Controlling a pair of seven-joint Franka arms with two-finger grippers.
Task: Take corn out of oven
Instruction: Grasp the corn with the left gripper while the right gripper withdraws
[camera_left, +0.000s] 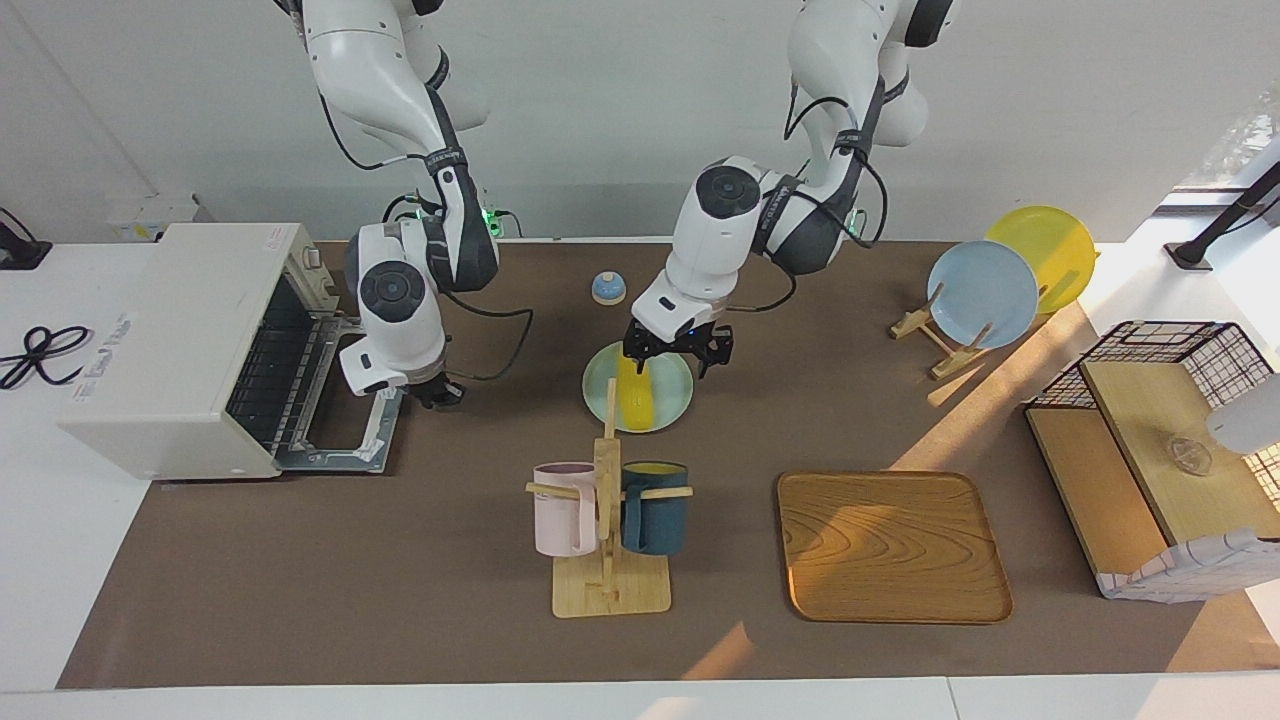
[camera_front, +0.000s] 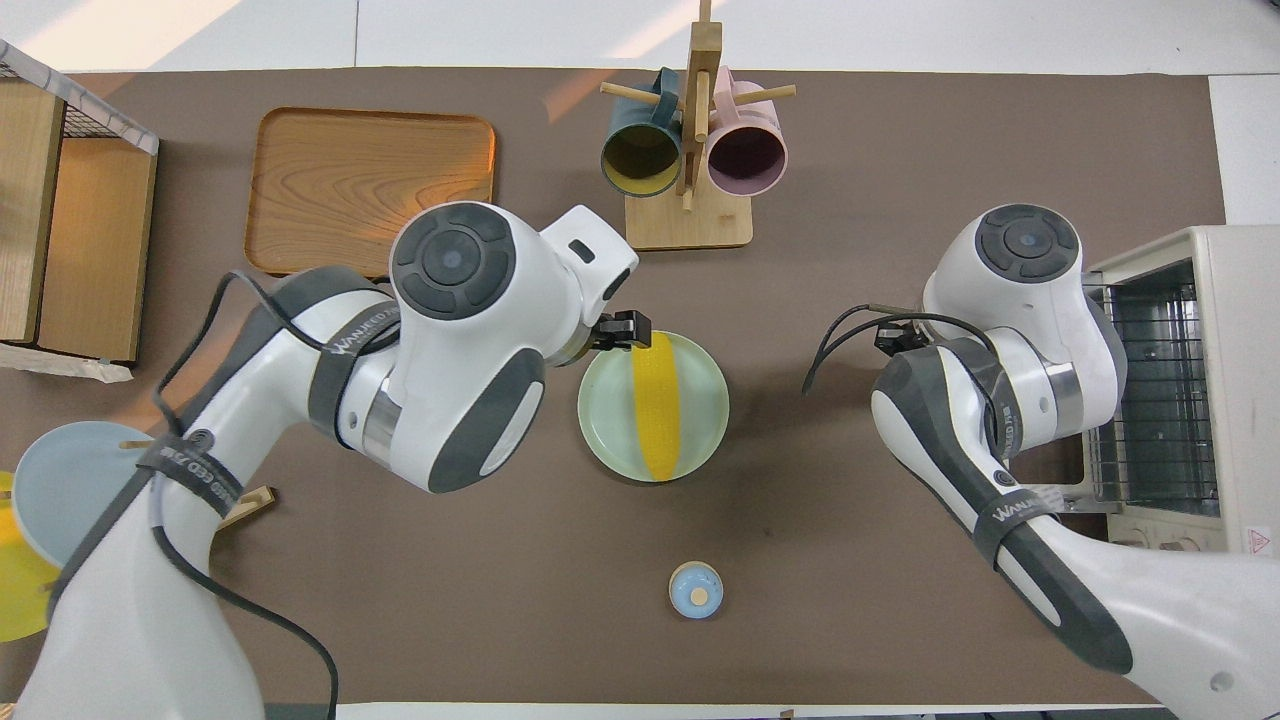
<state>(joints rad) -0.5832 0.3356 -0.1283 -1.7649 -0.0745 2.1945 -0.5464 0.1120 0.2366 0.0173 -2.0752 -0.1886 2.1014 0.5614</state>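
Note:
The yellow corn (camera_left: 634, 395) lies on a pale green plate (camera_left: 672, 392) in the middle of the table; it also shows in the overhead view (camera_front: 657, 405). My left gripper (camera_left: 677, 352) hangs open just over the plate's edge farther from the robots, with one finger by the corn's end and nothing held. The off-white oven (camera_left: 170, 350) stands at the right arm's end of the table, its door (camera_left: 340, 440) folded down and its wire rack bare. My right gripper (camera_left: 435, 392) is low beside the open door.
A mug rack (camera_left: 608, 560) with a pink and a dark teal mug stands farther from the robots than the plate. A wooden tray (camera_left: 890, 545), a plate rack with a blue plate (camera_left: 982, 293) and a yellow plate, a wire basket (camera_left: 1160, 345) and a small blue bell (camera_left: 608, 287) are also there.

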